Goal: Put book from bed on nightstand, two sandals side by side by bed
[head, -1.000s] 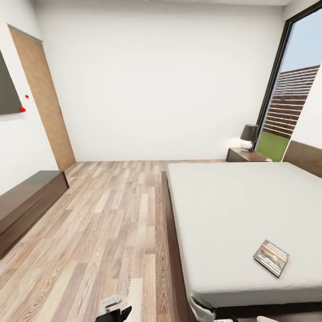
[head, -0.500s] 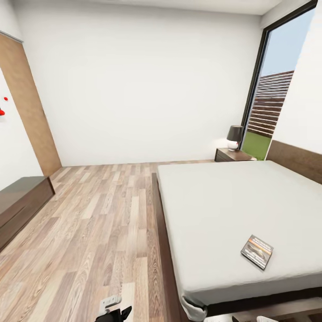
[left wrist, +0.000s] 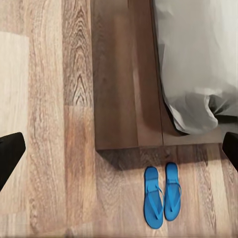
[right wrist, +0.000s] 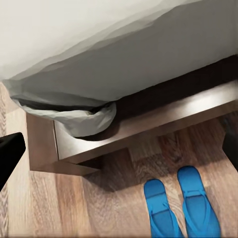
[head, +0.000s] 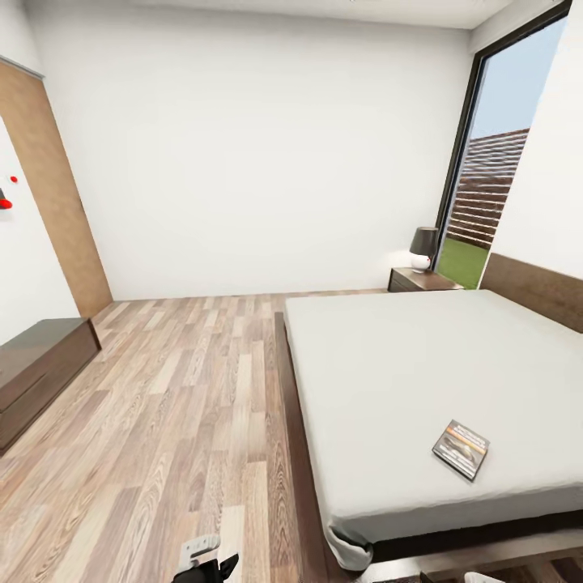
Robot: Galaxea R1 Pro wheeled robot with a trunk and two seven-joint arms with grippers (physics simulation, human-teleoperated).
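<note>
**Open grippers hang over sandals at bed's foot**

Both grippers hold nothing, their dark fingertips spread wide at the edges of each wrist view: the left gripper [left wrist: 119, 148] looks down on the bed frame's corner, the right gripper [right wrist: 119, 148] on the same corner from lower and closer. In the head view part of the left arm [head: 206, 561] shows at the bottom edge.

Two blue sandals [left wrist: 162, 194] lie side by side on the plank floor [head: 178, 405], parallel and nearly touching, just off the corner of the bed [head: 421, 356]; they appear again in the right wrist view [right wrist: 182, 208]. A fold of grey mattress cover sags over the frame there.

On the mattress, near the foot end, the book [head: 461, 448] lies flat, cover up. A nightstand [head: 421, 280] stands beside the headboard by the window [head: 494, 162], bearing a dark-shaded lamp [head: 423, 247]. A dark bench [head: 40, 372] sits against the opposite wall.
</note>
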